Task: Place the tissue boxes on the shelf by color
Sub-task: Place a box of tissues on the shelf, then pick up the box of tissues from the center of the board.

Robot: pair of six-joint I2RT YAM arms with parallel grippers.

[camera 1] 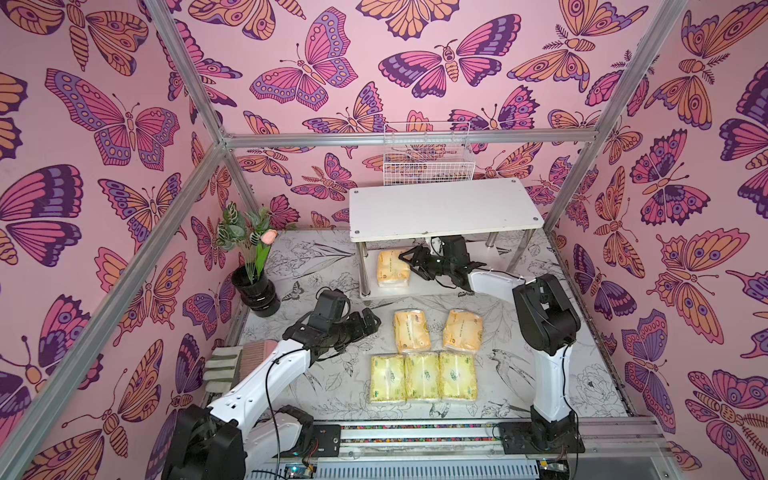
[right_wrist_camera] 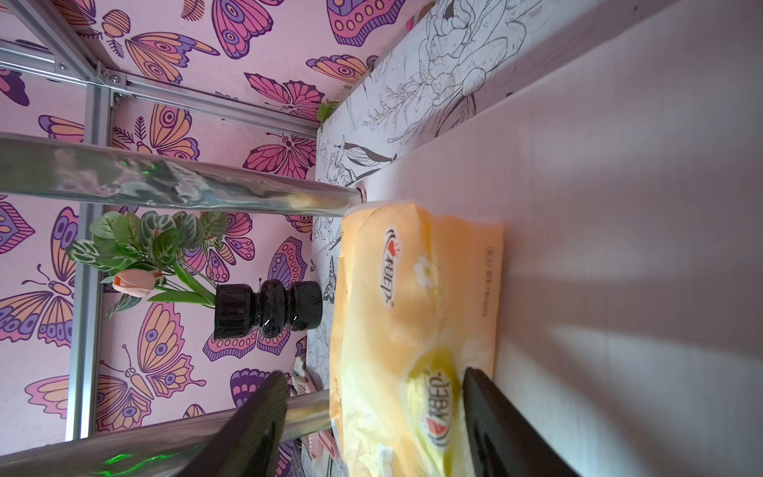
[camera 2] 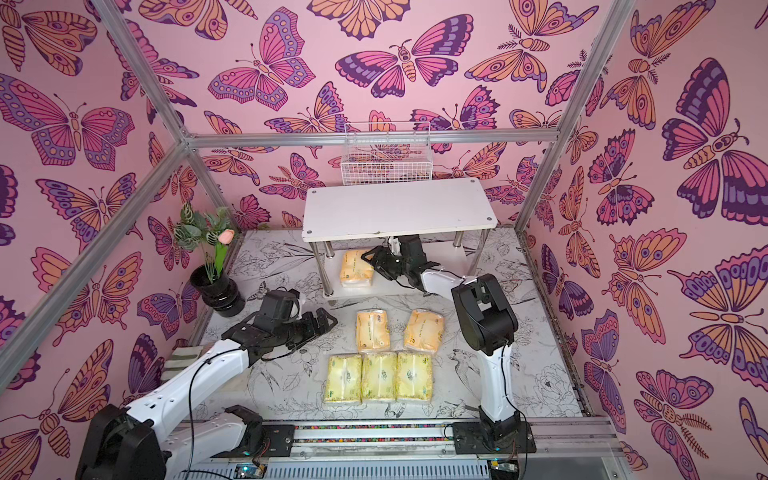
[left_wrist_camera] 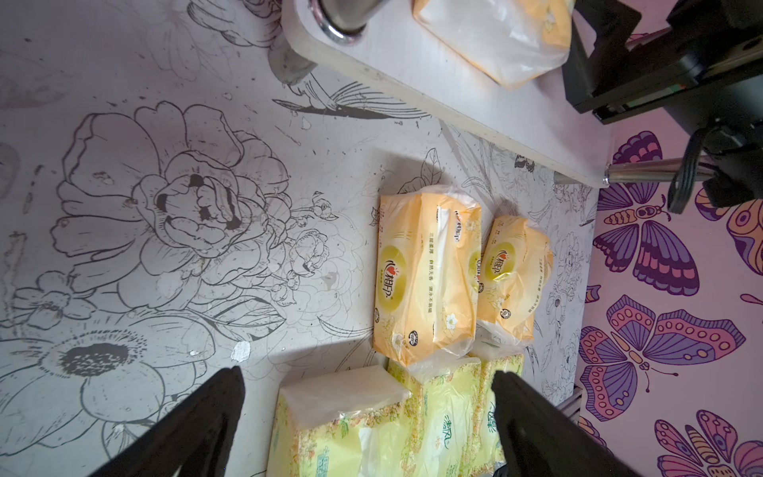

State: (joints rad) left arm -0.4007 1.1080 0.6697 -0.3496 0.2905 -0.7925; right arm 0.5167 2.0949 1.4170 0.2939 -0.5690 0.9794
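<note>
Your right gripper was under the top board of the shelf, jaws spread wide and gripping nothing. One orange tissue pack lay flat at the left end of the lower board, its near end between the fingers, one of which stood clear of it. Your left gripper hung over the table, jaws apart and empty. Two more orange packs lay on the table before the shelf, and three pale yellow-green packs sat side by side nearer you.
</note>
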